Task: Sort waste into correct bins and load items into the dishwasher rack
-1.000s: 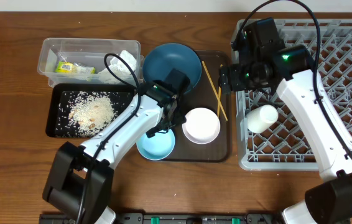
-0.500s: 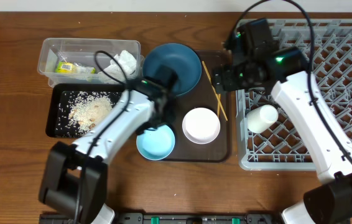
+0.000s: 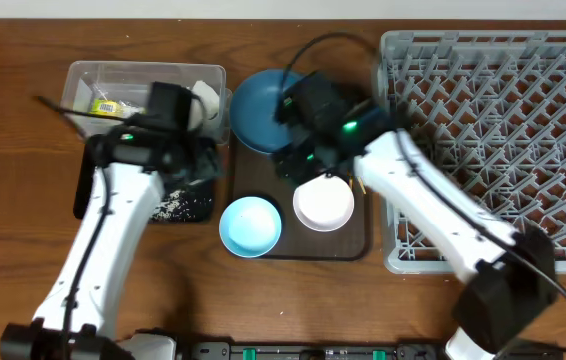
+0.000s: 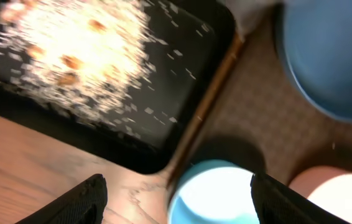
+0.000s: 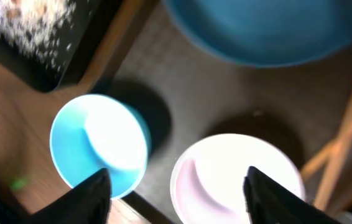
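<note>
The left gripper [image 4: 179, 200] hangs above the right part of the shallow black tray [image 4: 185, 93]. Its two fingertips [image 4: 84, 198] stand wide apart with nothing between them. Pale rice-like crumbs [image 4: 76, 50] lie scattered over the tray floor, thickest toward its far left part. The right gripper [image 5: 177, 198] hangs above the dark brown serving tray [image 3: 358, 240], and its fingers are likewise spread and empty. The wrist view below it shows the light blue bowl [image 5: 98, 146] on the left and the white bowl [image 5: 238, 177] on the right. Both bowls stand upright on the serving tray, close together but apart. The large dark blue dish [image 3: 258, 108] sits at the far end of the same tray, partly covered by the right arm in the overhead view. The two wooden chopsticks [image 5: 345, 127] lie along the right side of the serving tray, just beside the white bowl. The wrist views are blurred, so their exact contact with the bowl cannot be confirmed. The clear plastic tub [image 3: 113, 70] stands directly behind the black tray. It holds the yellow-green wrapper [image 3: 106, 106] at its left and crumpled white tissue [image 3: 203, 94] at its right. The light-grey dishwasher rack [image 3: 523, 120] occupies the right of the wooden table [image 3: 23, 200], touching or just beside the serving tray.
</note>
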